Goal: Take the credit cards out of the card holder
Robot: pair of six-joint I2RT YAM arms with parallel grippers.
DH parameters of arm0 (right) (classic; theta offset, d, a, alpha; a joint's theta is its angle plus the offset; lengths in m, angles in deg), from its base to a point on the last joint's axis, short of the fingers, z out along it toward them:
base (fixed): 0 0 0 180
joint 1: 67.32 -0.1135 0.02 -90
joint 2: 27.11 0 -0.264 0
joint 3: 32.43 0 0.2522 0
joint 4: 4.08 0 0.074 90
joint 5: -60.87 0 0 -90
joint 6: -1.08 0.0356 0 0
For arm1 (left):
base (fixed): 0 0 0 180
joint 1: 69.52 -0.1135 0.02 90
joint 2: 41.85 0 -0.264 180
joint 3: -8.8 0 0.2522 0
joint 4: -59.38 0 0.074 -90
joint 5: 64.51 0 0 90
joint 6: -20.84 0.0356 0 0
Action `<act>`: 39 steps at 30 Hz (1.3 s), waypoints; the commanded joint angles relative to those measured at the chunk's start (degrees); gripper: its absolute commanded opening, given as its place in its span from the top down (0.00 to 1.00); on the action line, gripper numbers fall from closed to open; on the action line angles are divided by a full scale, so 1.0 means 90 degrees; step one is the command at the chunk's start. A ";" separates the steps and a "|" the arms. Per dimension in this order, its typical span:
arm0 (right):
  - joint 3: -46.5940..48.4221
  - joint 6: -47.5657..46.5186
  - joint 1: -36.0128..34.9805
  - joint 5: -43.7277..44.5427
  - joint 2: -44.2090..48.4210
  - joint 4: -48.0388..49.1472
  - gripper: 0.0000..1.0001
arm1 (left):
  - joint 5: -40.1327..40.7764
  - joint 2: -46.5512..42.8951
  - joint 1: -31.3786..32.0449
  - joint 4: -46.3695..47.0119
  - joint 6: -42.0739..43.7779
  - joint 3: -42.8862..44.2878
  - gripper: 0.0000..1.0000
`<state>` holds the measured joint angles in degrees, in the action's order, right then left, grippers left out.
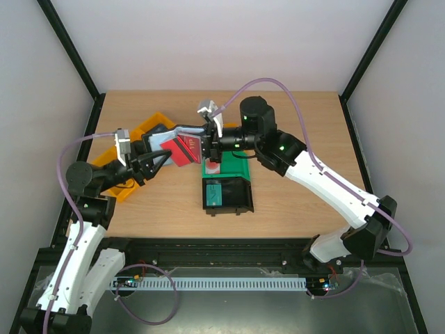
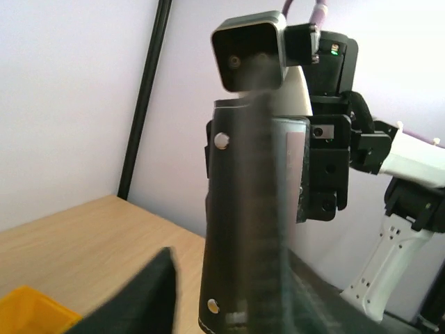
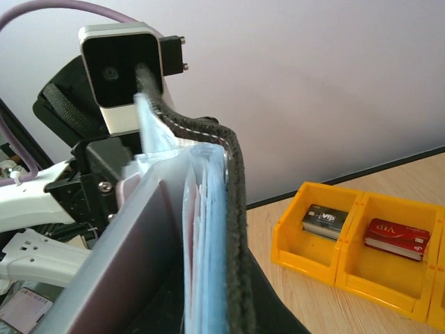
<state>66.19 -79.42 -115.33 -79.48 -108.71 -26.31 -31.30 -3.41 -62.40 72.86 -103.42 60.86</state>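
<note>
Two arms: both meet mid-air over the left-centre of the table [image 1: 299, 139], wrist cameras facing each other.
Card holder: black bifold card holder [image 1: 169, 141] is up off the table, between the two grippers and just beside the yellow bins [image 3: 309, 254].
Right gripper: right gripper [image 1: 207, 142] is closed tight, clamped on the card holder's right end.
Left gripper: left gripper [image 1: 154, 156] sits at the holder's left end. My wrist view there shows its two blurred fingers, one on each side of the black cover.
Credit cards: credit cards [image 3: 201, 209] are stacked edge-on inside the blue-grey lining. A red card [image 1: 184, 149] shows on the holder from above.
Yellow bins: side by side on the table. One holds a red VIP card [image 3: 398, 236], its neighbour a dark silver card [image 3: 325, 219].
Black bin: black bin [image 1: 236, 198] lies just nearer me than the green bin [image 1: 235, 169], with a teal card [image 1: 213, 192] in the black one.
</note>
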 commanded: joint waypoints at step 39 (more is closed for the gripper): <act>-0.0147 0.0673 0.0461 -0.1115 -0.0080 0.0514 0.66 | -0.0363 -0.0153 -0.0097 -0.0159 0.0535 0.0009 0.98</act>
<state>62.89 -74.24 -110.49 -88.31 -108.16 -24.89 -31.98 -4.64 -63.10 66.72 -98.15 60.97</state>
